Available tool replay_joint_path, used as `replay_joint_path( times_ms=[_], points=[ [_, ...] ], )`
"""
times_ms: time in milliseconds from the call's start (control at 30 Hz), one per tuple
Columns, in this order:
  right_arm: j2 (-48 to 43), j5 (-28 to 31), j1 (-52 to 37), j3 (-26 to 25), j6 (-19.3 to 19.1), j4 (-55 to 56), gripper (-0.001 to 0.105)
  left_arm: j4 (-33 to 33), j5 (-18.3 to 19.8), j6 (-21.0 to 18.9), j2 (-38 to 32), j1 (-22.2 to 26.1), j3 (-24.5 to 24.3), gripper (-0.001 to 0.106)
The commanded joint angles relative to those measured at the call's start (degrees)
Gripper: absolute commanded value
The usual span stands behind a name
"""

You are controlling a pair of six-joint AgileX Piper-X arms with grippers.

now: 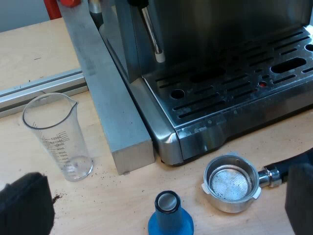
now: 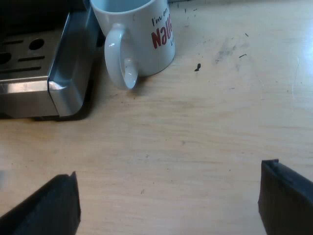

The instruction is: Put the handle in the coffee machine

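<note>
our left gripper (image 1: 164,177) hangs low over the table (image 1: 122,196) in front of the coffee machine (image 1: 220,98), its two black fingers (image 1: 24,208) spread wide apart and holding nothing. the metal holder (image 1: 231,182) lies loose on the table, cup opening upward, just before the machine's drip tray corner. its dark handle (image 1: 281,171) runs alongside the machine's front edge and passes behind one of our left fingers; we cannot tell whether they touch. a blue tamper (image 1: 170,218) stands near the holder, farther out from the machine. a measuring glass (image 1: 56,137) stands upright beyond a grey metal bar (image 1: 110,107) that lies along the machine's side. our right gripper (image 2: 168,193) also has its fingers wide apart over bare table, near the machine's other corner, where a white mug (image 2: 142,34) with red lettering stands just beside it.
</note>
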Motion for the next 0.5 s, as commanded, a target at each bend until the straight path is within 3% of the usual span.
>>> replay_joint_path(
  times_ms=[33, 100, 300, 500],
  points=[
    [-2.48, -0.19, 0.01, -0.34, -0.19, -0.27, 0.076, -0.66, 1.45, -0.5, -7.97, -0.03, 0.01, 0.098],
    [-2.48, -0.19, 0.01, -0.34, -0.19, -0.42, 0.076, -0.66, 3.37, -1.71, -7.97, -0.03, 0.01, 0.098],
    [-1.38, 2.8, 1.38, -0.63, 2.37, 0.04, 0.076, 2.25, 3.66, -3.86, -3.62, -0.03, -2.01, 0.098],
    [6.16, 2.81, 7.43, -7.07, 2.35, 4.69, 0.075, 4.05, 3.44, -3.61, 5.29, -0.55, -7.05, 0.098]
  ],
)
